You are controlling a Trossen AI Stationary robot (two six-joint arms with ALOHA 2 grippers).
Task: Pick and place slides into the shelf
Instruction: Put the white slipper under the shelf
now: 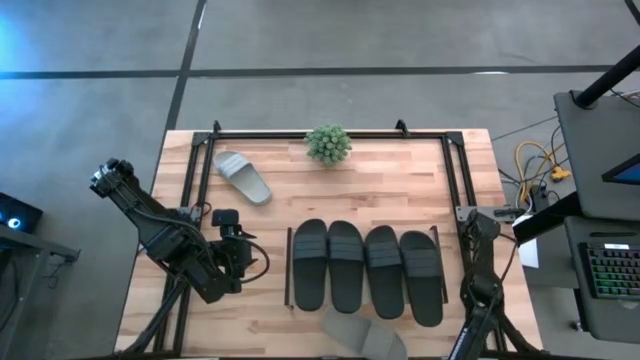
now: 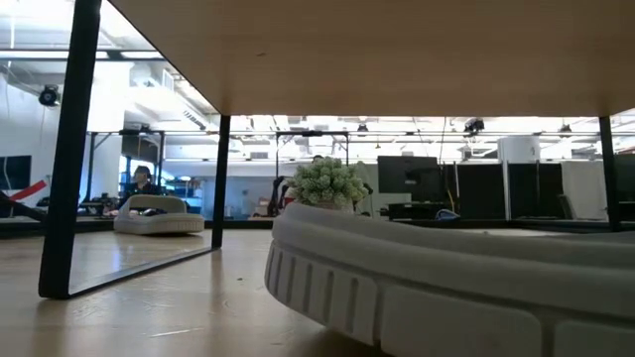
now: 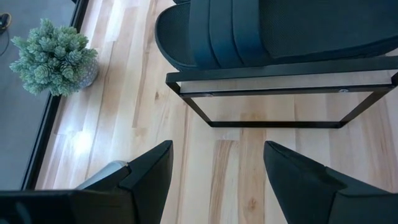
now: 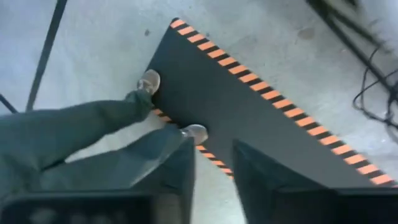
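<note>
1. You see four black slides point(image 1: 367, 272) side by side on the shelf point(image 1: 292, 270).
2. One grey slide point(image 1: 243, 177) lies near the plant point(image 1: 328, 144); another point(image 1: 365, 335) sits at the counter's point(image 1: 400, 190) near edge.
3. Your left end effector point(image 3: 217, 168) stands apart beside the shelf.
4. Your right end effector point(image 4: 214, 180) hangs off the counter, fingers narrowly apart, gripping nothing.

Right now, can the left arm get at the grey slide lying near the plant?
Probably yes. The left gripper hangs open beside the shelf, and only bare table shows between it and the grey slide. The plant stands off to the side, out of the way.
</note>
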